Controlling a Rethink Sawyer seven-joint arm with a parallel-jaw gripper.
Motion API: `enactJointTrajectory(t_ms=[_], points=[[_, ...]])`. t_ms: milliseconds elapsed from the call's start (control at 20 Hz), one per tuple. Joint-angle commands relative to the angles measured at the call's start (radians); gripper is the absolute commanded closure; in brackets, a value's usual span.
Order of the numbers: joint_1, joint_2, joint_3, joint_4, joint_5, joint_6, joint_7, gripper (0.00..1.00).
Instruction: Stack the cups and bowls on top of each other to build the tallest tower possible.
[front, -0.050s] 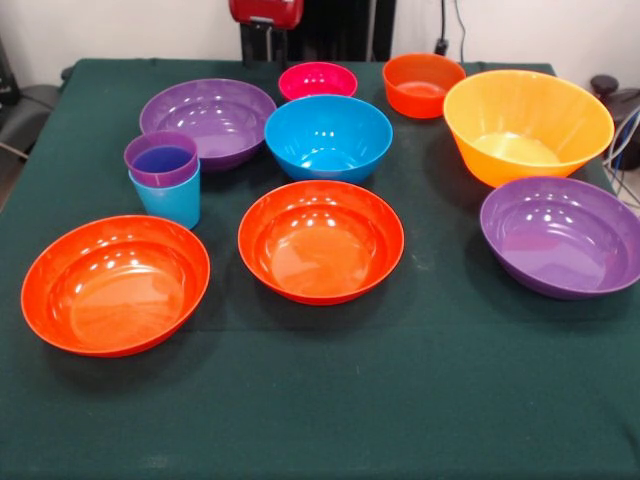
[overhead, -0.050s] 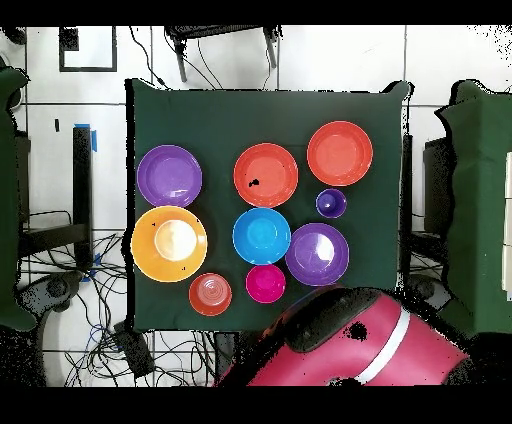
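The purple cup (front, -0.050s: 161, 158) sits nested inside the light blue cup (front, -0.050s: 170, 203) at the left of the table; from overhead the pair shows as one purple circle (overhead, -0.050s: 331, 203). Around it, separate and upright, lie the bowls: two wide orange-red bowls (front, -0.050s: 115, 283) (front, -0.050s: 320, 240), two wide purple bowls (front, -0.050s: 208, 120) (front, -0.050s: 560, 235), a medium blue bowl (front, -0.050s: 328, 135), a small pink bowl (front, -0.050s: 317, 80), a small orange bowl (front, -0.050s: 422, 84) and a large yellow-orange bowl (front, -0.050s: 527, 125). My gripper (front, -0.050s: 265, 40) hangs drawn back at the far edge, beside the pink bowl, holding nothing that shows.
A dark green cloth (front, -0.050s: 400, 400) covers the table. The red arm (overhead, -0.050s: 340, 340) bulks over the table's edge by the pink bowl (overhead, -0.050s: 265, 283). Green-draped tables (overhead, -0.050s: 480, 200) flank the table, and cables lie on the floor (overhead, -0.050s: 110, 330).
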Motion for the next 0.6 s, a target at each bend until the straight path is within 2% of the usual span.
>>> enactJointTrajectory(t_ms=[50, 600], points=[[0.024, -0.020, 0.145, -0.062, 0.012, 0.150, 0.109, 0.00], [0.050, -0.091, 0.174, -0.059, 0.035, 0.252, 0.101, 0.00]])
